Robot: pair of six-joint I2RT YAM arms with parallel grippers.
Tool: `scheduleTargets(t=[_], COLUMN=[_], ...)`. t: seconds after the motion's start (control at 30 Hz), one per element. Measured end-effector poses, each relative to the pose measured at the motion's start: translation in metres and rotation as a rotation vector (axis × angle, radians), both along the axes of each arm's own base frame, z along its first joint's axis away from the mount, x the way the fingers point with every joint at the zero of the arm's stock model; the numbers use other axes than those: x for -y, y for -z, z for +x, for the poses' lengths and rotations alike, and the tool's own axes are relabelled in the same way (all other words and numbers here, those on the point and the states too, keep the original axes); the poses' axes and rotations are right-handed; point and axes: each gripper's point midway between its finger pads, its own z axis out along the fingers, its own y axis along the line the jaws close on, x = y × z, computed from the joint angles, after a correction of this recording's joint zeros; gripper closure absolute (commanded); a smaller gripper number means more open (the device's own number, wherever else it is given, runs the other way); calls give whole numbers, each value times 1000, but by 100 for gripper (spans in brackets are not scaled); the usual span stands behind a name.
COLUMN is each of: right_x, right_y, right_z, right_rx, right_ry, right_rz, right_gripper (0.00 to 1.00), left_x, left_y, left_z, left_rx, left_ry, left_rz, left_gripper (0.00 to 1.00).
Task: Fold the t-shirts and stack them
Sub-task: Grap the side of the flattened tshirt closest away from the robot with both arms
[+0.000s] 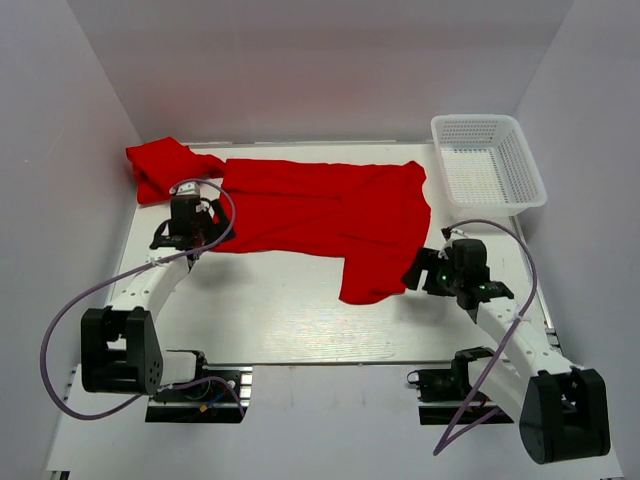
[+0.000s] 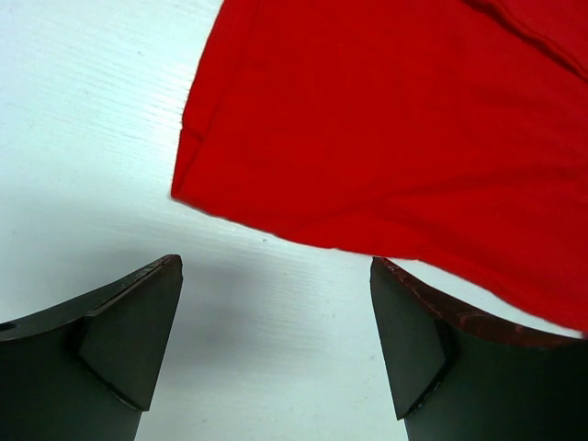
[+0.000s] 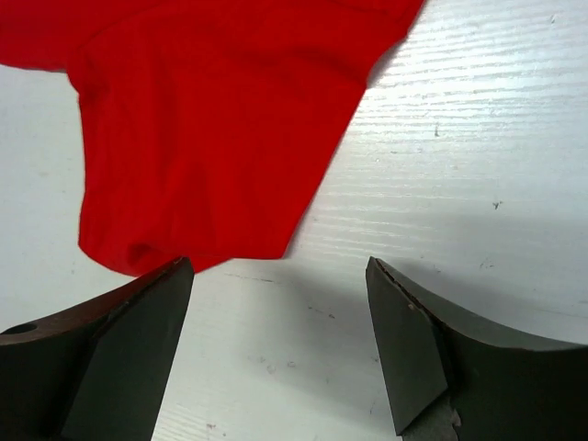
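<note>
- White counter (image 1: 280,320) carries a red t-shirt (image 1: 320,210) spread across its far half, with a flap reaching toward the near right.
- A second t-shirt (image 1: 155,168) lies bunched at the far-left corner; where the two meet is hard to make out.
- Mesh basket (image 1: 487,165) sits far right, apart from the cloth.
- Left end effector (image 2: 276,312) gapes wide and empty at the spread shirt's left edge.
- Right end effector (image 3: 280,322) is equally wide and empty beside the flap's tip.

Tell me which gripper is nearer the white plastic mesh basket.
Right. The right gripper hovers below-left of the white plastic mesh basket in the top view; the left gripper is far off, at the spread red cloth t-shirt's left end.
</note>
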Motion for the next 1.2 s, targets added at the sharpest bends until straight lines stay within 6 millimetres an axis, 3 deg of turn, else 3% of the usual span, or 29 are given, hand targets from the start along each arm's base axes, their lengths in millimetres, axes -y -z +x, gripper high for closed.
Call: scheduleTargets(t=[0.23, 0.43, 0.7, 1.0, 1.2], right_x=[-4, -11, -20, -37, -42], right_y=[35, 35, 37, 38, 41], right_z=[1, 13, 18, 15, 12], right_rx=[-93, -61, -56, -49, -79], right_ry=[11, 10, 0, -40, -32], right_rz=[15, 55, 97, 144, 140], right_gripper=[24, 28, 39, 43, 52], left_x=[-14, -27, -31, -27, -28], left_y=[20, 41, 45, 60, 59], left_z=[3, -2, 11, 9, 9], left_rx=[-23, -65, -38, -54, -51], left_ry=[-103, -162, -172, -156, -157], left_rz=[-30, -48, -92, -116, -119], left_gripper=[7, 7, 9, 10, 10])
